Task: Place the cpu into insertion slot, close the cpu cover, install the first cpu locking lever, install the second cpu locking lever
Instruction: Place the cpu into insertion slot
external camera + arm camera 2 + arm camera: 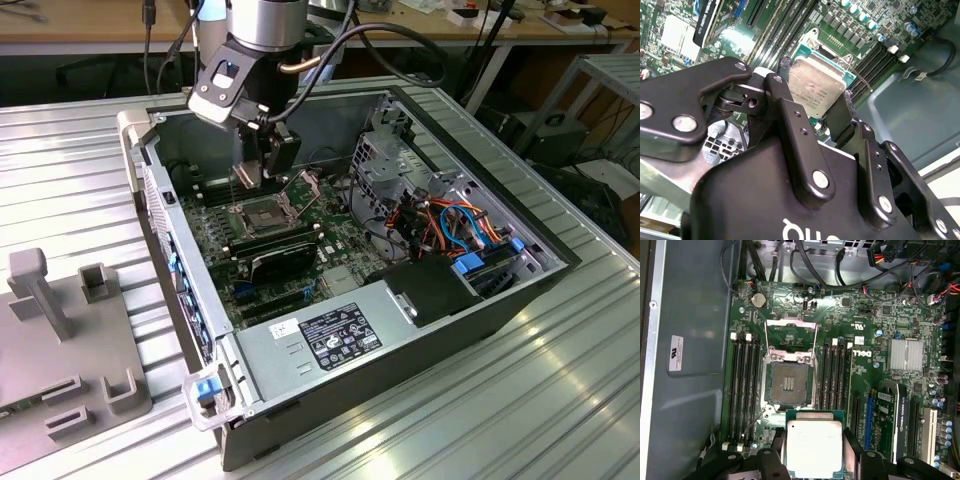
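cpu (pixel 814 442) clamped by opposite edges in pincer (pixel 814 460), near open insertion slot (pixel 789 384); looks light, stiff, probably fragile (edge grip seems safest).

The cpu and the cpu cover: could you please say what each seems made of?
Apparently the cpu has a matte silver-grey metal top showing soft glare, and a green circuit-board rim; the cpu cover is probably thin stamped steel, glinting pale.

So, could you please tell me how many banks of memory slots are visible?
2: one bank beside the insertion slot, the other bank across it; others may be hidden.
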Robot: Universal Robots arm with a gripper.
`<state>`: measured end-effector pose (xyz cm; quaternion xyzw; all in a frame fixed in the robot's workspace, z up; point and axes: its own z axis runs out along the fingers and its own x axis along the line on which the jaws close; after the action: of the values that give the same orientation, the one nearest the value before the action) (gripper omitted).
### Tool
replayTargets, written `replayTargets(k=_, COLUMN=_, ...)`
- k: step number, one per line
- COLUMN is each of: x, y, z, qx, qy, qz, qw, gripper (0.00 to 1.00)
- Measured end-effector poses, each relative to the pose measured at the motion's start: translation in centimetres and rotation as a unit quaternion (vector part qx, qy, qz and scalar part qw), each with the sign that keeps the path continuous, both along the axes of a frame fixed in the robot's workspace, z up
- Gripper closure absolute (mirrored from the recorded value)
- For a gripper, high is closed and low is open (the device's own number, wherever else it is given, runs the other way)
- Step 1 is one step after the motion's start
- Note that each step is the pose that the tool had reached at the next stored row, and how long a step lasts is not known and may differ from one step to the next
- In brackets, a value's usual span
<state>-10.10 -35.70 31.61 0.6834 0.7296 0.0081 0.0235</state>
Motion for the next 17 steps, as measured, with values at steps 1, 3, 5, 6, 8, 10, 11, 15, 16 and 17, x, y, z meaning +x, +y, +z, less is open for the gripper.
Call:
replayTargets(k=1, x=0.2, y=0.12, z=-0.04, qx=0.0, qy=0.0, qz=0.0, qw=1.0, gripper=0.45)
replayTargets(k=3, x=0.43, y=0.22, z=-0.13, qx=0.0, qy=0.0001, qz=-0.001, qw=1.0, gripper=0.45)
replayTargets(k=5, x=0.72, y=0.44, z=-0.24, qx=-0.0001, qy=0.0001, qz=-0.001, qw=1.0, gripper=0.45)
replayTargets(k=6, x=0.97, y=0.71, z=-0.35, qx=-0.0001, qy=0.0001, qz=-0.002, qw=1.0, gripper=0.45)
replayTargets(k=8, x=1.2, y=1.05, z=-0.53, qx=0.0, qy=0.0002, qz=-0.004, qw=0.99999, gripper=0.45)
replayTargets(k=10, x=1.29, y=1.16, z=-0.68, qx=0.0, qy=0.0001, qz=-0.011, qw=0.99994, gripper=0.45)
replayTargets(k=11, x=1.3, y=1.17, z=-0.76, qx=0.0, qy=0.0002, qz=-0.017, qw=0.99985, gripper=0.45)
replayTargets(k=15, x=1.35, y=1.18, z=-1.33, qx=0.0, qy=0.0002, qz=-0.069, qw=0.99763, gripper=0.45)
replayTargets(k=16, x=1.35, y=1.2, z=-1.34, qx=-0.0001, qy=0.0002, qz=-0.075, qw=0.99718, gripper=0.45)
replayTargets(k=17, x=1.35, y=1.19, z=-1.34, qx=-0.0001, qy=0.0002, qz=-0.075, qw=0.99716, gripper=0.45)
